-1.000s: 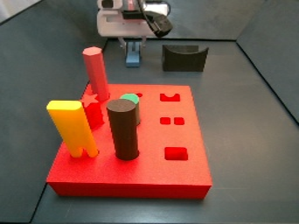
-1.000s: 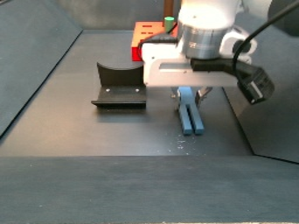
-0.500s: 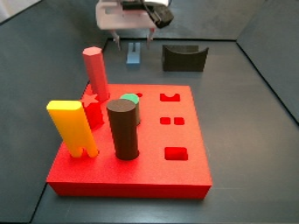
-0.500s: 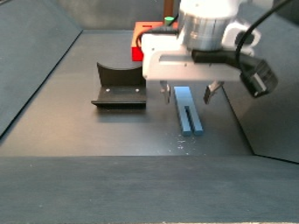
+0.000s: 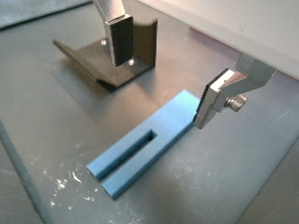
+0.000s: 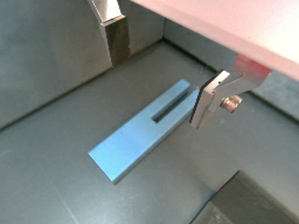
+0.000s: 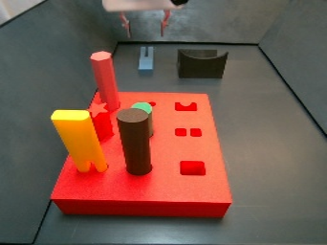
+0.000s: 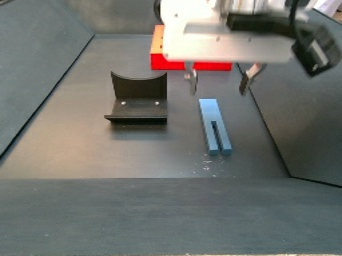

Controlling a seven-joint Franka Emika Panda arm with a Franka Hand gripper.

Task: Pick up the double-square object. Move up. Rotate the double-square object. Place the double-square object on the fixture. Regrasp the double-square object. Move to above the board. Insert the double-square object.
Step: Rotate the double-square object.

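Observation:
The slate-blue double-square object (image 8: 215,125) lies flat on the dark floor, slot upward, in both side views (image 7: 147,59) and both wrist views (image 5: 146,149) (image 6: 146,136). My gripper (image 8: 218,85) hangs open well above it, with nothing between the fingers (image 5: 216,101). In the wrist views the gripper (image 5: 167,79) (image 6: 160,74) straddles the object's far end from above. The dark fixture (image 8: 136,98) (image 7: 201,63) stands beside the object. The red board (image 7: 153,163) lies toward the other end of the floor.
On the board stand a yellow two-legged peg (image 7: 79,142), a dark brown cylinder (image 7: 134,142) and a red hexagonal peg (image 7: 105,81). Dark walls enclose the floor on the sides.
The gripper has risen straight up, now open. The double-square object has stayed flat on the floor in the same spot.

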